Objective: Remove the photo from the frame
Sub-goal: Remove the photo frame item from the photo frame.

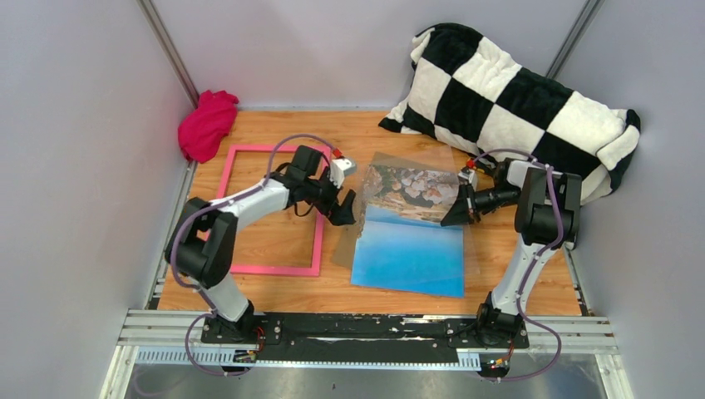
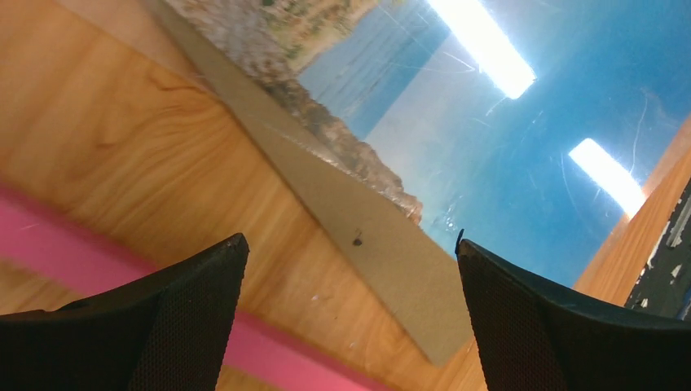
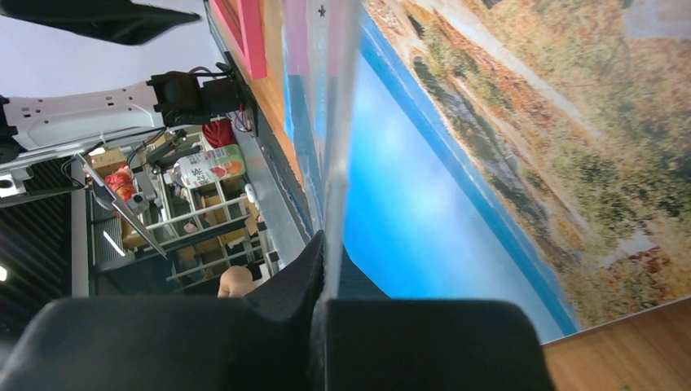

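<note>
Tight in the middle: the left gripper [image 1: 347,209], jaws spread wide, hangs over the narrow lane of bare table [image 1: 332,287] between the frame [image 1: 274,270] and the brown board [image 1: 342,248] poking out beside the photo [image 1: 407,258]. At the photo's right edge, the right gripper [image 1: 454,218] pinches a clear sheet [image 3: 334,98], blocking that side. The checkered pillow [image 1: 515,100] crowds the back right corner, the cloth [image 1: 206,125] the back left. The near strip of wood lies open.

Wooden table [image 1: 332,133] — pale grey walls [image 1: 83,125]
</note>
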`<state>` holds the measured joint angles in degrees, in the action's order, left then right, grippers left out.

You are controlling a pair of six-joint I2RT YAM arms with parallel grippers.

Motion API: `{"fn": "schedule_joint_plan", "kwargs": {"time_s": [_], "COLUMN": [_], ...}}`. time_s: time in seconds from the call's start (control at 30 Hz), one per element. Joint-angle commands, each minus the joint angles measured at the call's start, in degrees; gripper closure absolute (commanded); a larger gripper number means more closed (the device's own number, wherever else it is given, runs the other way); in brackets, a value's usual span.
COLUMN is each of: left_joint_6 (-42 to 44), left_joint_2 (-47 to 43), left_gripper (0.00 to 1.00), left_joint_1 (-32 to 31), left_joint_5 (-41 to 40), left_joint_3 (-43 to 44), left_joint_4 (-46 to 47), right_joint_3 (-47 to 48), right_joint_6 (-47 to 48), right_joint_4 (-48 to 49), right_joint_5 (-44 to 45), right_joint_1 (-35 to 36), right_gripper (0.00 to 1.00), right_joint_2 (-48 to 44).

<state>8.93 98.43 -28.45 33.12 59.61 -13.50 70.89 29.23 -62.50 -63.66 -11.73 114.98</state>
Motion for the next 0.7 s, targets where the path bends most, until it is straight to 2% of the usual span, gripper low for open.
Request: {"fn": "schedule_joint_plan", "kwargs": {"time_s": [0.0, 0.17, 0.4, 0.5, 0.67], "left_joint_6": [4.64, 8.19, 14.96, 16.47, 16.65], "left_joint_2": [-10.27, -18.13, -25.82, -28.06, -32.33], "left_gripper": [0.00, 0.00, 0.00, 0.00, 0.00], "left_joint_1": [5.57, 15.70, 33.78, 40.10, 41.71], "left_joint_5": [1.09, 4.78, 10.03, 10.60, 8.29], "left_joint_3": [-0.80, -0.87, -3.41, -5.37, -9.14], "left_joint_4": [-4.59, -10.42, -19.21, -20.51, -19.65], "right_joint_3": [2.19, 4.11, 11.07, 11.25, 4.37], "right_joint_6": [1.54, 0.57, -7.30, -14.55, -24.62], "right_joint_4": [-4.04, -5.64, -3.99, 2.54, 16.38], "right_joint_5": [-3.13, -6.01, -10.83, -9.05, -1.86], "right_joint_1": [0.77, 0.78, 1.36, 2.51, 6.19], "right_gripper": [1.00, 1.00, 1.00, 1.00, 1.00], "right_joint_2": [-3.83, -7.79, -12.83, -14.53, -16.87]}}
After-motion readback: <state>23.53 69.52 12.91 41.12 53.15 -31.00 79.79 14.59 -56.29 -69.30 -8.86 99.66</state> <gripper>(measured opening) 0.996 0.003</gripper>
